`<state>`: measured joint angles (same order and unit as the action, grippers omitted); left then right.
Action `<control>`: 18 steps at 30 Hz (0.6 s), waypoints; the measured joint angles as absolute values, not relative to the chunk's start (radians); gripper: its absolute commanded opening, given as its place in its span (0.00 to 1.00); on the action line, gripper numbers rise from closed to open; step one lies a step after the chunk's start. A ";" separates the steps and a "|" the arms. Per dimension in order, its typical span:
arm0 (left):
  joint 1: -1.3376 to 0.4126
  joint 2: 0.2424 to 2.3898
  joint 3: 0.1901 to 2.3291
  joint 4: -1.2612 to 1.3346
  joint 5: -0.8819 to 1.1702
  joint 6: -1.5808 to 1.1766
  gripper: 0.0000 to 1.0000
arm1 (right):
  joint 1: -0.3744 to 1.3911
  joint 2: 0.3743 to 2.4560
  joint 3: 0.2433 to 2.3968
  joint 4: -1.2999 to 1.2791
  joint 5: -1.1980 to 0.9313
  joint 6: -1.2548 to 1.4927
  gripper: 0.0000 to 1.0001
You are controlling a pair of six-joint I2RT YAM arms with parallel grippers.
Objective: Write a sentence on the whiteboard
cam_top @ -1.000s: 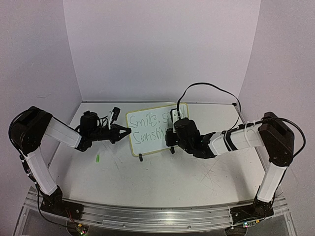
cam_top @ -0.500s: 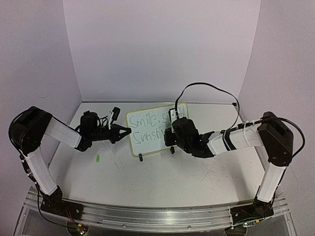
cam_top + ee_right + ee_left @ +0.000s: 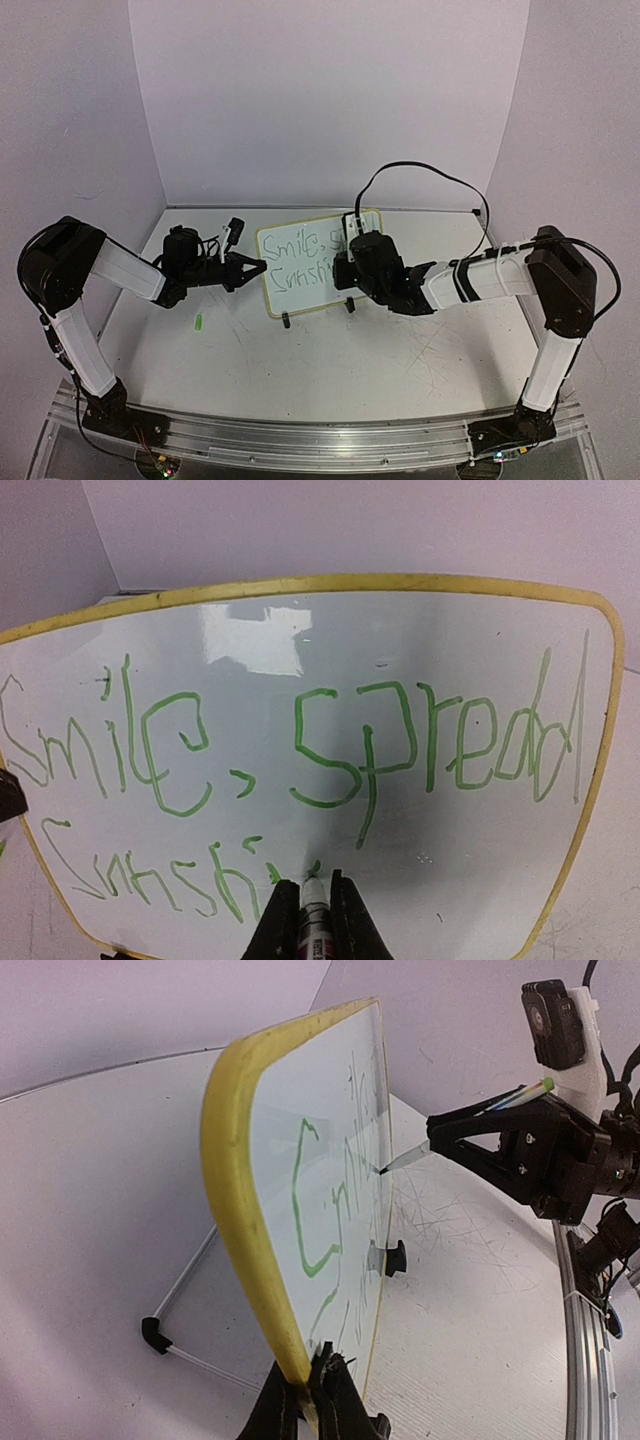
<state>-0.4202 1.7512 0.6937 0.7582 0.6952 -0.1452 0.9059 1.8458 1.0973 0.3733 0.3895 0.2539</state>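
Note:
The whiteboard (image 3: 300,262) stands tilted at the back middle of the table on two black feet. The green sentence (image 3: 300,740) reads "Smile, spread" on top, with "Sunshi" below it. My left gripper (image 3: 258,267) is shut on the board's yellow left edge, and the left wrist view shows it (image 3: 310,1385) clamped on the frame (image 3: 235,1190). My right gripper (image 3: 310,885) is shut on a green marker (image 3: 314,920). The marker's tip touches the board just right of "Sunshi". In the top view the right gripper (image 3: 342,272) covers the board's right part.
A small green marker cap (image 3: 199,322) lies on the scratched table left of the board. The board's wire stand (image 3: 180,1290) reaches out behind it. A black cable (image 3: 420,172) arcs above the right arm. Purple walls close in the back and both sides.
My right gripper has shifted slightly left and away along the board with the marker. The left arm and the board have not moved.

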 measured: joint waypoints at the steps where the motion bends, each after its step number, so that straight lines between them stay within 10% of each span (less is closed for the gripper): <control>1: -0.420 1.751 0.694 0.758 0.695 -0.145 0.00 | 0.904 1.844 1.097 0.373 0.395 0.253 0.00; 18: -0.421 1.751 0.694 0.758 0.696 -0.145 0.00 | 0.873 1.812 1.039 0.396 0.432 0.275 0.00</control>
<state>-0.4206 1.7512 0.6937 0.7578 0.6956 -0.1452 0.8726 1.8118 1.0395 0.3962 0.4325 0.2747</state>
